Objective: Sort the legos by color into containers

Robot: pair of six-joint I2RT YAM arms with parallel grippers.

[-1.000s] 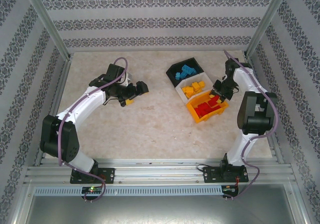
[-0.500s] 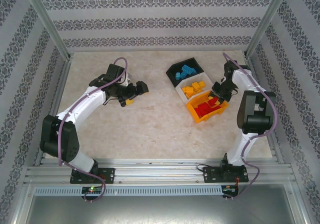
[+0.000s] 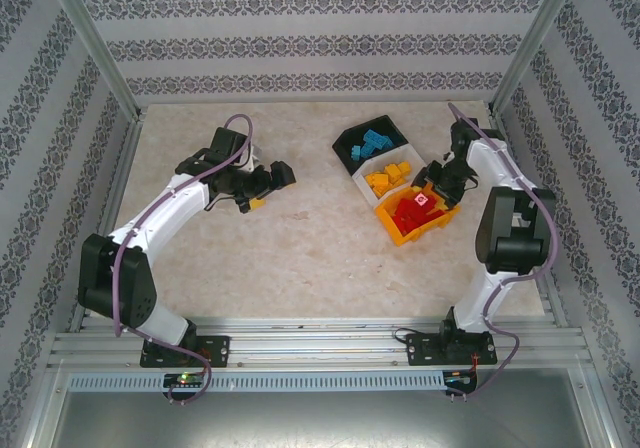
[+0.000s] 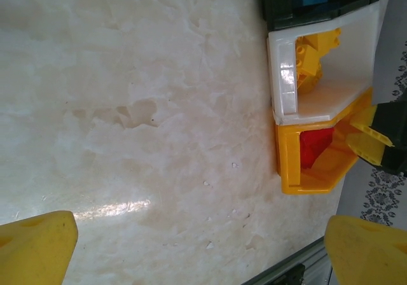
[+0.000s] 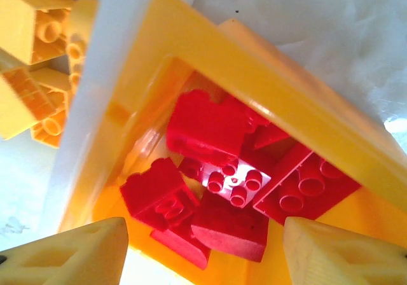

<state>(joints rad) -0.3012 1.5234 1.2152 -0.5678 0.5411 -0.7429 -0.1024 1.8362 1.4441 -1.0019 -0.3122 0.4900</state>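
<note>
On marbled table point(image 3: 300, 253) w/ patterned walls point(image 3: 300, 38), L tool point(image 4: 202, 250), R tool point(image 5: 210, 253) agape, empty.

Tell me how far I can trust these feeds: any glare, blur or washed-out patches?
Left wrist: a bright glare streak on the table, and the yellow fingers are soft. Right wrist: red bricks sharp, white bin blown out. Top external: even light, faint shadows, bricks tiny.

no legible text or labels anywhere
</note>
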